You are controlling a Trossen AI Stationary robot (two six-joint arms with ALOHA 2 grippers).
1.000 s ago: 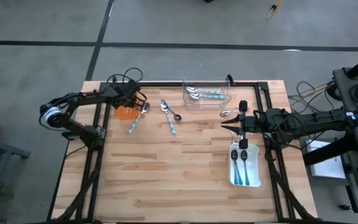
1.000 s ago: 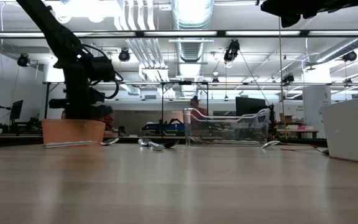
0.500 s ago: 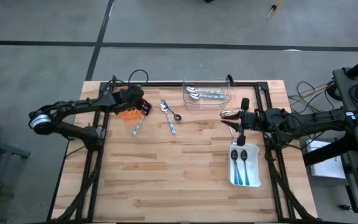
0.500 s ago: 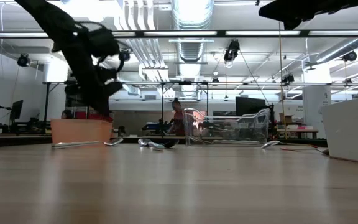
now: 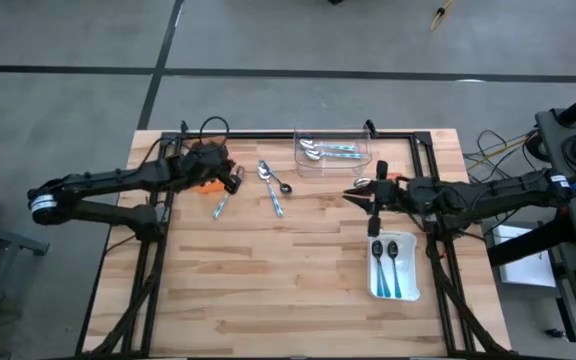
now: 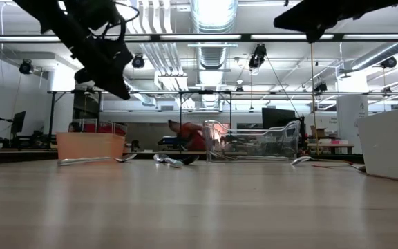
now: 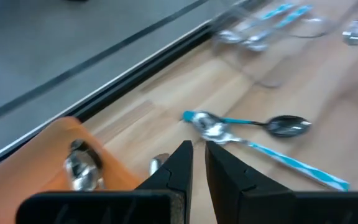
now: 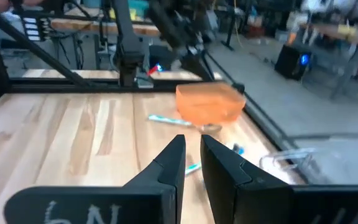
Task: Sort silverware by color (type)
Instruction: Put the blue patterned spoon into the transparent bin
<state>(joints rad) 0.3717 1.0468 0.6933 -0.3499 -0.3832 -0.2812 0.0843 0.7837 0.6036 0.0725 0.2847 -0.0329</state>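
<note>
Silverware is lying in several groups across the desk point(image 5: 268, 270). Two crossed spoons point(image 5: 274, 186) with teal handles are resting on bare wood toward the far edge, left of centre; in the left wrist view they point(image 7: 253, 134) are showing as one silver-bowled spoon over the handle of a second, dark-bowled one. Another teal spoon point(image 5: 219, 203) is lying just to their left, beside the orange tray point(image 5: 204, 182) near the far left corner. That tray is holding at least one shiny spoon bowl point(image 7: 82, 168), seen from the left wrist camera. The clear tray point(image 5: 334, 150) at the middle of the far edge is holding teal-handled spoons point(image 5: 330, 150). A single silver spoon point(image 5: 362, 182) is lying on the wood just right of it. The white tray point(image 5: 393, 268) by the right edge is carrying two spoons point(image 5: 390, 262) side by side, bowls toward the far edge.

The left gripper point(image 5: 232, 177) is hovering over the orange tray's right side, raised off the desk in the low view point(image 6: 106, 66); its fingers point(image 7: 169, 174) are nearly touching, a thin gap between them, gripping nothing. The right gripper point(image 5: 358, 194) is hanging just beside the lone silver spoon, above the white tray's far end; its fingers point(image 8: 166, 162) are likewise drawn close together and empty.
</note>
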